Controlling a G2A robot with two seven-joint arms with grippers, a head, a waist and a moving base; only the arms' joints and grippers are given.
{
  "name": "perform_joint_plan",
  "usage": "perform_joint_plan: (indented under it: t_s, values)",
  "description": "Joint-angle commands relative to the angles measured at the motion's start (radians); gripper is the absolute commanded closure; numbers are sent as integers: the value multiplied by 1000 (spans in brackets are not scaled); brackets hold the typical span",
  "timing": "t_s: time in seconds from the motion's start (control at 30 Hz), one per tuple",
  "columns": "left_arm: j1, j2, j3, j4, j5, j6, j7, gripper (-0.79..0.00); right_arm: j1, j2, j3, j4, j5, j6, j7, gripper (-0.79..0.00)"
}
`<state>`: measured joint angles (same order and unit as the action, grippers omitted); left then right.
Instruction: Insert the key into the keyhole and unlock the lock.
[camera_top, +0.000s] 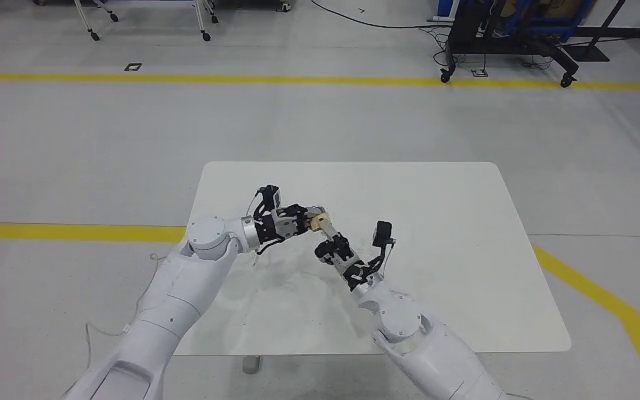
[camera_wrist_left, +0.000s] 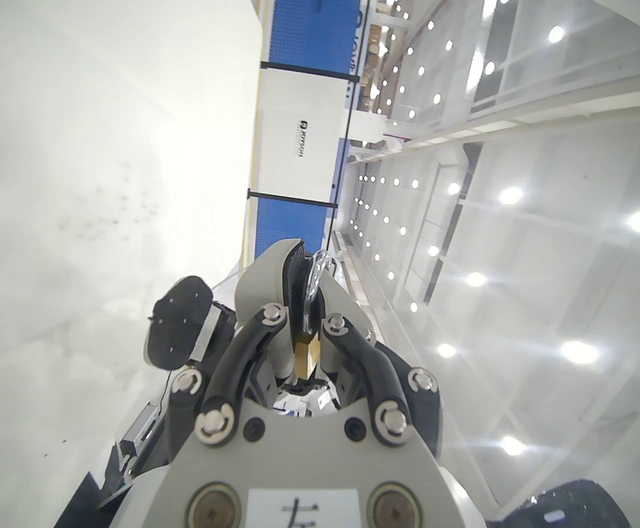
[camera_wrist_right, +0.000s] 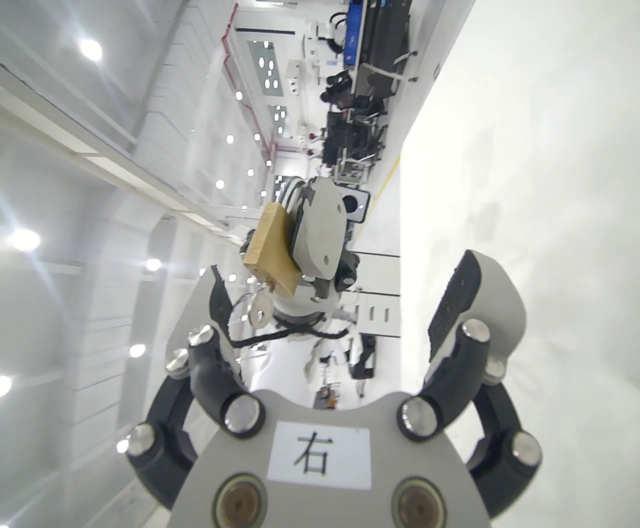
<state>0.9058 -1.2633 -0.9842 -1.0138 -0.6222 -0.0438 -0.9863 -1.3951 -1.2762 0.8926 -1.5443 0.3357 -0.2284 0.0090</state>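
— White tabletop (camera_top: 450, 200) in a wide workshop hall, grey floor (camera_top: 100, 150) with yellow floor tape (camera_top: 300, 78) beyond it. What was held above the middle of that surface?

— The left pincer (camera_wrist_left: 310, 265) was pinched on the brass lock (camera_wrist_right: 270, 245). It held the lock up off the tabletop, keyhole end turned toward the other arm.

— And the key (camera_wrist_right: 260, 307)?

— It appeared seated in the keyhole, with only its silver head standing out of the end opposite the shackle (camera_wrist_left: 317, 272). The right pincer (camera_wrist_right: 344, 264) was spread wide and gripped nothing. One finger (camera_wrist_right: 220, 305) sat just beside the key's head, the other well apart.

— Step in hand, then?

— By my judgement, insertion was done and the turn was not. I could not tell whether the shackle had released, because the left fingers covered most of it.

— Next move?

— The right pincer would need to centre on the key's head and press together on its flat faces. It would then twist about the key's axis while the left held the lock firm. A loose hold on either side could let the lock swing instead of the key turning.

— Obstructions?

— A dark cord (camera_wrist_right: 280, 336) ran close by the key and might snag a closing finger. I could not tell what it belonged to. A wheeled rack (camera_top: 510, 40) stood far off on the floor, no hindrance.
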Motion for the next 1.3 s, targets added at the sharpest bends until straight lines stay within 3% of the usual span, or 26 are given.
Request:
perform_joint_plan:
  t_s: [0.0, 0.1, 0.17, 0.23, 0.37, 0.53, 0.7, 0.93, 1.03, 1.27]
  values:
    - [6, -1, -13, 6, -32, -31, -12, 0, -28, 10, 43, -5, 110, -81, 147, -739]
    - [11, -2, -28, 16, -61, -47, -15, 0, -53, 25, 98, 1, 227, -133, 350, -539]
    - [11, -2, -32, 21, -69, -42, -21, 0, -61, 32, 123, 8, 284, -138, 458, -499]
    - [10, -3, -31, 23, -69, -40, -27, 0, -60, 36, 139, 15, 338, -119, 540, -385]
    - [3, -6, -19, 26, -58, -30, -63, 0, -34, 37, 157, 44, 411, -65, 616, -317]
    - [-7, -10, -7, 34, -47, -34, -106, 0, 20, 28, 141, 102, 475, 13, 666, -339]
    - [-15, -13, -5, 48, -47, -32, -127, 0, 50, 18, 127, 147, 508, 24, 691, -299]
    - [-18, -16, -4, 56, -48, -36, -133, 0, 58, 11, 131, 176, 535, 18, 719, -142]
    - [-20, -17, -1, 57, -40, -32, -137, 0, 58, 10, 133, 182, 541, 19, 728, 0]
    - [-22, -20, 2, 59, -27, -35, -139, 0, 59, 5, 140, 197, 578, 24, 769, 0]
